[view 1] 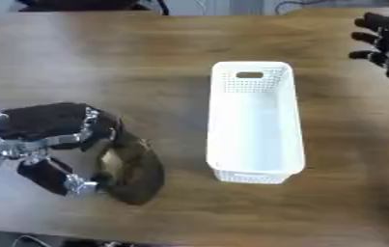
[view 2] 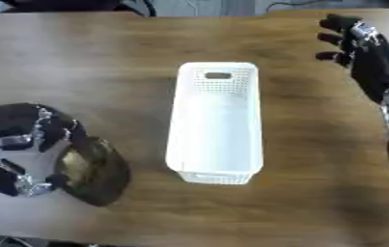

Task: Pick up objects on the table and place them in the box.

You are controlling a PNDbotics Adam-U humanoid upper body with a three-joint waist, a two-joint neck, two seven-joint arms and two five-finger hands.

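A white perforated box (view 1: 255, 120) lies lengthwise in the middle of the wooden table (view 1: 146, 58), with nothing in it. At the lower left my left hand (view 1: 49, 140) has its fingers and thumb curled round a dark, glossy rounded object (view 1: 132, 169) that rests on the table, left of the box. My right hand (view 2: 362, 48) hangs at the upper right, above the table's far right side, with fingers relaxed and nothing in it, well clear of the box.
The table's front edge runs along the bottom of the view, close to the dark object. Dark cables and shapes lie beyond the far edge (view 1: 88, 5).
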